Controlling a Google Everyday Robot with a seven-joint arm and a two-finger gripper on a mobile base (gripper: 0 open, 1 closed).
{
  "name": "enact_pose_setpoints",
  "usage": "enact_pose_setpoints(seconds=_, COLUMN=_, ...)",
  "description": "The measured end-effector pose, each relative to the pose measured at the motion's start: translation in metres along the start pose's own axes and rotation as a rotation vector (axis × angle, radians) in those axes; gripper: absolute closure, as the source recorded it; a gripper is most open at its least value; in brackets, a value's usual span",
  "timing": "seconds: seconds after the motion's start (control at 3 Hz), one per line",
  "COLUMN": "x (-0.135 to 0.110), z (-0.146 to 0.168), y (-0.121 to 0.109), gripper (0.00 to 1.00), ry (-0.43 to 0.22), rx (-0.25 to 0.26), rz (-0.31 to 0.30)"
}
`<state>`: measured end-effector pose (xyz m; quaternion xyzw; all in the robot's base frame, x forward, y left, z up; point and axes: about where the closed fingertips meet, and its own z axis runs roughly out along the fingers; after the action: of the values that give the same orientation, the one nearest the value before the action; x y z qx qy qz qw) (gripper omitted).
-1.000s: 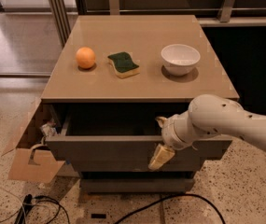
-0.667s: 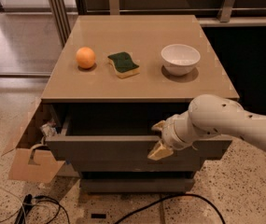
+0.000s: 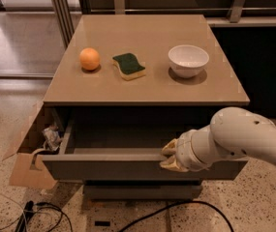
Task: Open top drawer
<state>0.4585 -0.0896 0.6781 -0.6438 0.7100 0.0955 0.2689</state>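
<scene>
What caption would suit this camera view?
Robot gripper at the front edge of the open top drawer; orange, sponge and bowl on top.

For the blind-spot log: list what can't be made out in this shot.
All in the camera view:
Inside of the top drawer: its back lies in dark shadow under the tabletop; contents unreadable.
The arm: cut off by the right edge.
The lower drawer: mostly covered by the open top drawer.
</scene>
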Motion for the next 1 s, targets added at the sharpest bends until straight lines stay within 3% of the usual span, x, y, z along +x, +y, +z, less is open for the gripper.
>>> enact_pose_setpoints(seconds=0.33, x=0.0037, z=-0.0075, y=0.0107, gripper=1.0, ry=-0.006, rx=0.005, rz=0.006)
enact_pose_setpoints(seconds=1.0, x=0.0037, z=-0.0075, y=0.0107, gripper=0.51, ry=-0.006, rx=0.005, rz=0.006)
